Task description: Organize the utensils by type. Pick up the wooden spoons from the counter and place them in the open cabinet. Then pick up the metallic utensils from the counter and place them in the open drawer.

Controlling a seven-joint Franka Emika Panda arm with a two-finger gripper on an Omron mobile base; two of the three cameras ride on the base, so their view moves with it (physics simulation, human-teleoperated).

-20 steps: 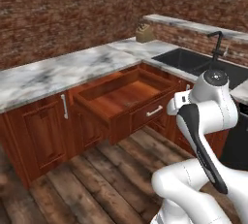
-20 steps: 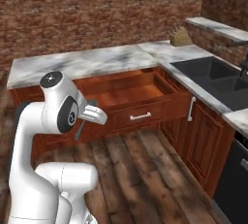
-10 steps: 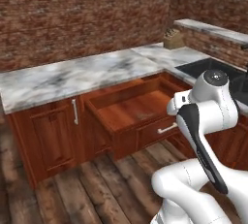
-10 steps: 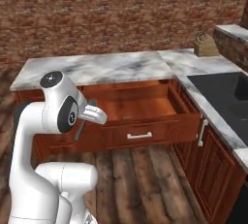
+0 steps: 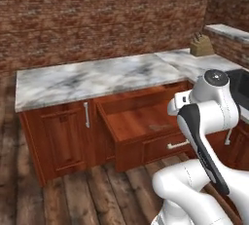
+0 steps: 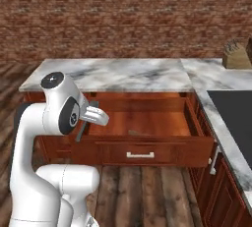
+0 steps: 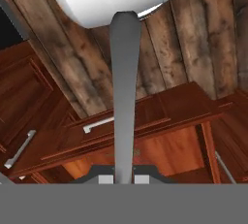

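Tool: its tips (image 7: 124, 178) are pinched tight on the thin grey handle of the metal spoon (image 7: 125, 87), which runs straight away from them in the hand view.
Spoon in right base view: probably the thin grey stick (image 6: 80, 129) hanging by the arm's head, at the drawer's left end.
Drawer: pulled wide open (image 6: 147, 148) (image 5: 141, 141) (image 7: 145, 121) under the desk, plain wood inside.
Desk: marble slab (image 5: 97, 78) (image 6: 123, 73), with a knife block (image 5: 201, 45) (image 6: 235, 56) in the far corner.

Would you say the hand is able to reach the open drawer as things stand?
Probably yes: the hand, shut on the metal spoon, hangs beside the open drawer, whose top lies uncovered.
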